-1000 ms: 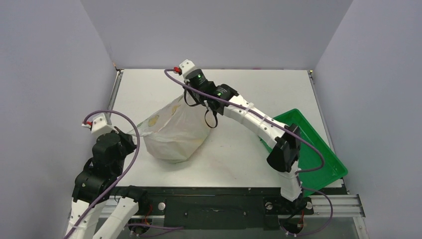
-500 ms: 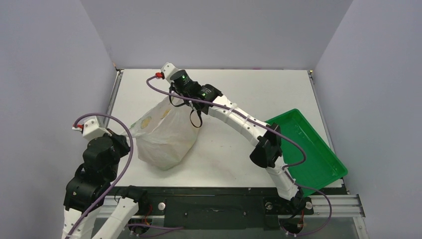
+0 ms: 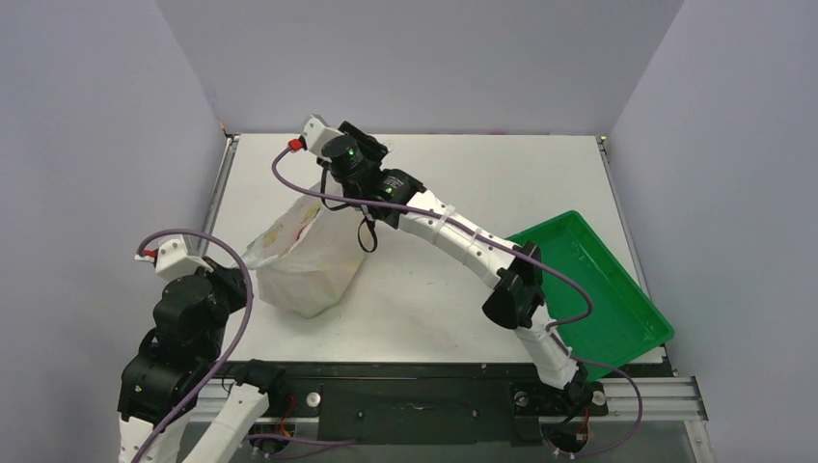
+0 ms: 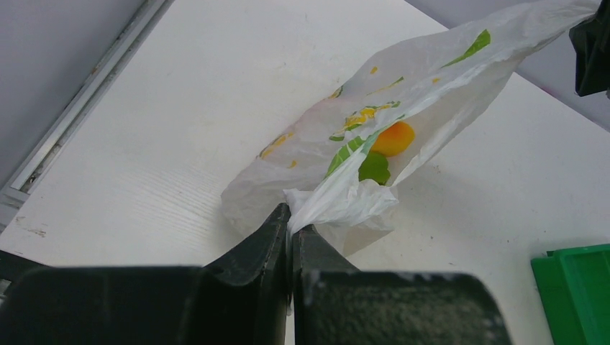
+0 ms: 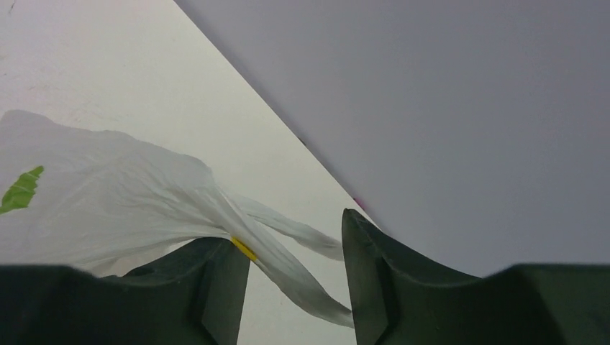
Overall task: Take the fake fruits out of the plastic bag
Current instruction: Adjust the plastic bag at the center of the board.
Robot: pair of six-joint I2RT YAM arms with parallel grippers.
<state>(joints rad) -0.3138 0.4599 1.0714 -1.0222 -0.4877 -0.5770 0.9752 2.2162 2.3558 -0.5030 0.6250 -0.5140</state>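
Jaws: left gripper (image 4: 291,221) pinched shut on the plastic bag (image 3: 301,268), right gripper (image 5: 295,282) spread apart
Bag strap runs through the right one's gap, bag hangs left above the table (image 3: 434,289), fake fruits (image 4: 393,138) inside

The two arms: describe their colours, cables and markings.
Left arm and right arm: white links, black joints, a purple cable looping along each, red tabs near the wrists, green lights on the right. Left pincer and right pincer: dark, wedge-shaped fingers.
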